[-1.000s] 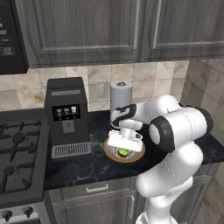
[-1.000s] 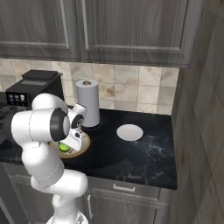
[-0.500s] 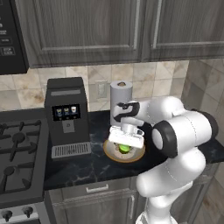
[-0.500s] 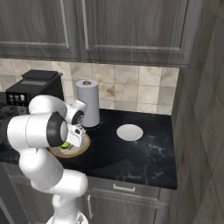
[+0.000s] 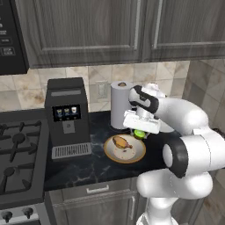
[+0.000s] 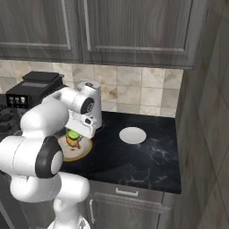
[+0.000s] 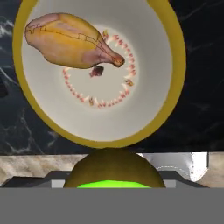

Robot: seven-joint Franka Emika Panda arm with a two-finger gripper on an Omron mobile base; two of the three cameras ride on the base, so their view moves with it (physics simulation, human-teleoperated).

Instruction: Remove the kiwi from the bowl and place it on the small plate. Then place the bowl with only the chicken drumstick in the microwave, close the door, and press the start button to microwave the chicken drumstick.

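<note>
Left base view, frame centre: the kiwi [image 5: 139, 133] is gripped by the gripper [image 5: 139, 132] above the bowl [image 5: 132, 157]; carriage to the small plate [image 6: 133, 135] is judged next.

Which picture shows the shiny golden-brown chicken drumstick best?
The hand view: the glossy golden-brown chicken drumstick lies big and unblocked inside the cream bowl. In the left base view the drumstick is small but visible. In the right base view, the held kiwi partly hides it.
</note>
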